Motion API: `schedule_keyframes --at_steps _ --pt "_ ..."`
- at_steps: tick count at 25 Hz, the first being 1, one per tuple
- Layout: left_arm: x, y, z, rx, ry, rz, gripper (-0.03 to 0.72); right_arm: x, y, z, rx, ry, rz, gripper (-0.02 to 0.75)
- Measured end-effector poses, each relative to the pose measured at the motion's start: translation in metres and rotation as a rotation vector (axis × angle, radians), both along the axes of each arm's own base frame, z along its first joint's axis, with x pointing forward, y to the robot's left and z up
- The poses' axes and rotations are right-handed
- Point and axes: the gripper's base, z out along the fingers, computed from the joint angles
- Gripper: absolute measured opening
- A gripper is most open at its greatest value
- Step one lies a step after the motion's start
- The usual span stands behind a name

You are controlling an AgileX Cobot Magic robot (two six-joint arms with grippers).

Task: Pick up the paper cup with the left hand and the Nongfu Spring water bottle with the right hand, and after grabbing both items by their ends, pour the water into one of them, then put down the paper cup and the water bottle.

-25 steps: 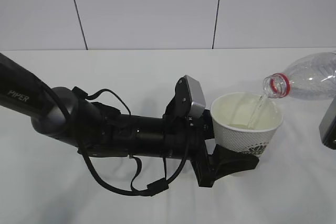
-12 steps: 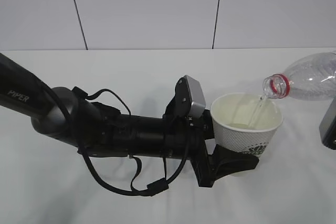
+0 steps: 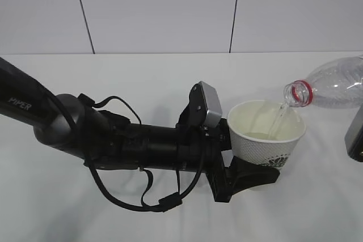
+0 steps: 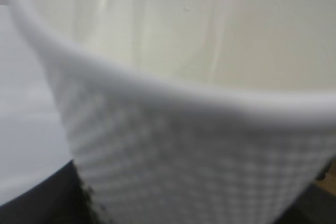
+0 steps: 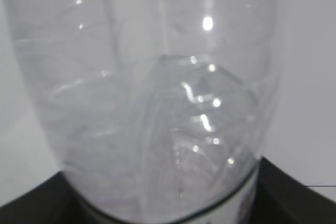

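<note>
My left gripper point(image 3: 249, 175) grips the cup point(image 3: 266, 134) low over the table point(image 3: 142, 77), my right gripper point(image 3: 356, 140) grips the tilted bottle point(image 3: 332, 89), and water point(image 3: 278, 118) may spill if the neck drifts past the rim.

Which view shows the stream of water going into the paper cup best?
The exterior view: the water falls from the tilted water bottle into the paper cup. The left wrist view shows only the blurred cup wall and rim; the right wrist view only the bottle's clear body.
</note>
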Motion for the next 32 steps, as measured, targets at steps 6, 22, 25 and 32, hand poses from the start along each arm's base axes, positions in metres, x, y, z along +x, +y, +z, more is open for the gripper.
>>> schedule_keyframes --at_steps 6,22,25,32 --pt "0.0 0.0 0.0 0.0 0.0 0.0 0.537 0.0 0.0 0.0 -0.005 0.0 0.0 0.473" --pt "-0.0002 0.0 -0.0001 0.001 -0.001 -0.002 0.537 0.0 0.0 0.0 -0.005 0.0 0.0 0.473" --pt "-0.0002 0.0 -0.0001 0.001 -0.001 -0.002 0.537 0.0 0.0 0.0 -0.005 0.0 0.0 0.473" --pt "-0.0002 0.0 -0.0001 0.001 -0.001 -0.002 0.537 0.0 0.0 0.0 -0.005 0.0 0.0 0.473"
